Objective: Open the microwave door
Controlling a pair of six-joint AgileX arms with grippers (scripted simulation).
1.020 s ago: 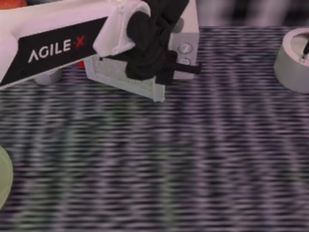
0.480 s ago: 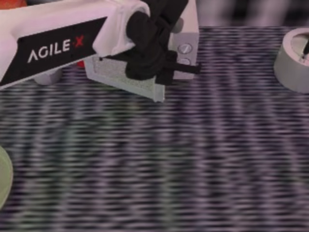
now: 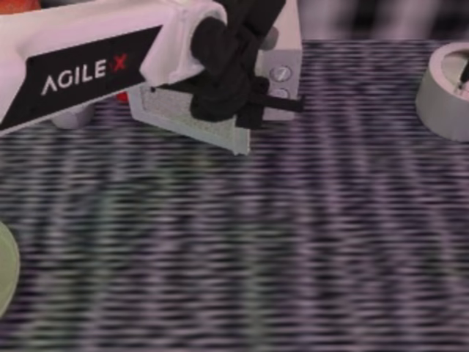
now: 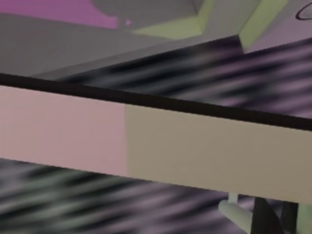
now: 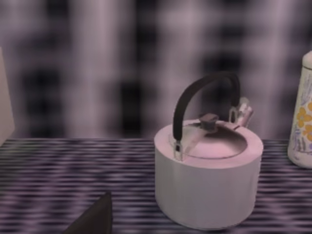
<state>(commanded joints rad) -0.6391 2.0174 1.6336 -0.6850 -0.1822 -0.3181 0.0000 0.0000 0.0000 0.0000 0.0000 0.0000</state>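
Left gripper (image 3: 253, 106) at the free edge of the microwave door (image 3: 183, 117), black against the pale panel, just in front of the knob panel. Cannot tell from any view whether clenched on the handle or released. Above it, the white left arm (image 3: 88, 59), stretched in from the top view's upper left and across the microwave's front, wrist bent down toward the door.

At the back of the table (image 3: 293, 242), left of centre: the microwave (image 3: 287, 37), mostly hidden under the arm, with two round knobs (image 3: 281, 73) showing on its right panel. Door swung partway out from the body, hinge side toward the left, free edge angled toward the near side of the table, mesh window facing up and outward. Inside of the microwave hidden from above.

From the left wrist: only a wide pale band close up, pinkish at one end and beige at the other, with a dark line along it; hard to say which part of the oven.

Right arm outside the top view. Of the right gripper (image 5: 97, 219), just a dark wedge in its own wrist view, state unreadable.

Near the table's right edge, well apart from the microwave: a grey round pot (image 5: 207, 180), lid on, black arched handle upright, contents unseen. Just beside it, a flower-patterned jar (image 5: 302, 122). At the left edge, the rim of a greenish plate (image 3: 6, 268).
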